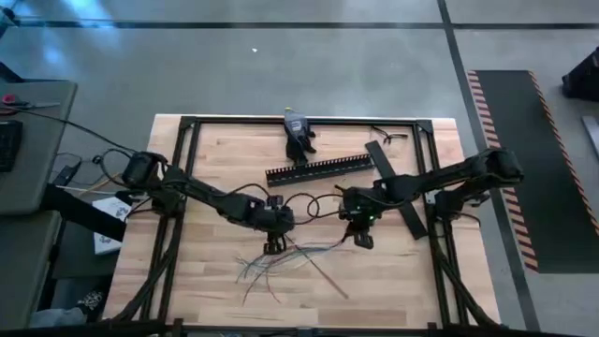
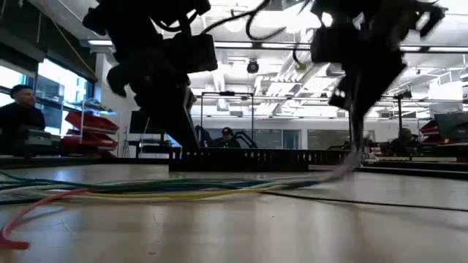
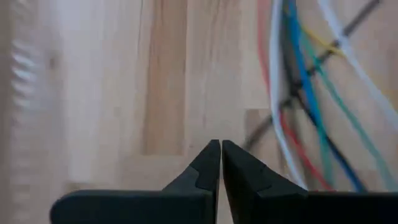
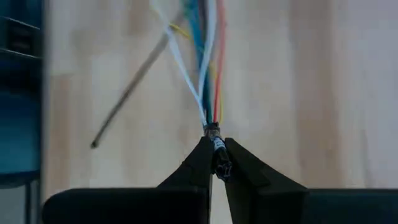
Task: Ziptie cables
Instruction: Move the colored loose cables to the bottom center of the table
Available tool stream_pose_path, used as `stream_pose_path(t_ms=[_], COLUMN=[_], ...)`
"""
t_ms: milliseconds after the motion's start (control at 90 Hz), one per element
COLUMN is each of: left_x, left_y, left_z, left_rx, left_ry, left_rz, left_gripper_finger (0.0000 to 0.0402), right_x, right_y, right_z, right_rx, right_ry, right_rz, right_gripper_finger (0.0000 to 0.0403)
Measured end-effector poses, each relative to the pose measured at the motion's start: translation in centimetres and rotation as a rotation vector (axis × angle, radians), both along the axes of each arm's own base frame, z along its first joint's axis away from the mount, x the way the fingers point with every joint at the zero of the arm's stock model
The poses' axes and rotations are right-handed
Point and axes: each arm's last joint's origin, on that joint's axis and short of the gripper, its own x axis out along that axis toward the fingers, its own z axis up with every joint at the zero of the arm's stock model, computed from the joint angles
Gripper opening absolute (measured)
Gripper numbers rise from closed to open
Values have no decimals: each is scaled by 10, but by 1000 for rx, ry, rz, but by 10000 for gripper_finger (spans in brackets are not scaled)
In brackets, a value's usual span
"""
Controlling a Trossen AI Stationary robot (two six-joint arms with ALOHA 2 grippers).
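Overhead, both arms were seen stretched inward from the table's [image 1: 197, 271] left and right edges, their wrists bent down toward its middle, while only the wrist views revealed how the fingers stood. The left gripper [image 1: 273, 245] was shown in its own wrist view with its fingertips pressed together on nothing, bare wood lying under them and the cables [image 1: 281, 260] running just beside them, apart from them. The right gripper [image 4: 214, 163] was seen clamped on the gathered end of the cables [image 4: 208, 74], where the pale, blue, yellow and red strands met in a small dark collar between the tips; from there the strands fanned out across the wood. A single thin dark strip [image 4: 130, 84] was shown slanting beside them. In the high view the bundle was spread loosely toward the table's front edge, between and below the two grippers, with the black comb-edged duct [image 1: 320, 169] lying nearer the back edge. From table height, the strands [image 2: 161, 191] were seen lying flat across the surface and lifted at one end up to the right gripper [image 2: 356, 157].
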Motion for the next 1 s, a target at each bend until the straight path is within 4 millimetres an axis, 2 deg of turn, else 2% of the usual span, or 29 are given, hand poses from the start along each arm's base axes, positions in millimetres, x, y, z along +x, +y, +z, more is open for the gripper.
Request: stream_pose_path(t_ms=[311,433,544,656,822,1000], left_x=[-1,-1,-1,-1,-1,-1], left_y=[4,2,2,3,3,3], left_z=[10,10,10,10,10,10], left_rx=[-3,-33,-39,-39,-39,-43], left_ry=[-17,-10,-9,-11,-12,-11], left_rz=[-89,-113,-104,-91,-91,-82], left_gripper_finger=[39,39,39,39,39,39], right_x=[19,19,15,8,-2,-13], right_y=[34,46,57,60,42,24], right_z=[65,73,65,45,14,-8], right_rx=[14,33,90,94,-17,-84], right_ry=[-237,-283,-276,-197,-44,97], right_rz=[172,222,258,229,62,-29], right_gripper_finger=[2,2,2,2,2,4])
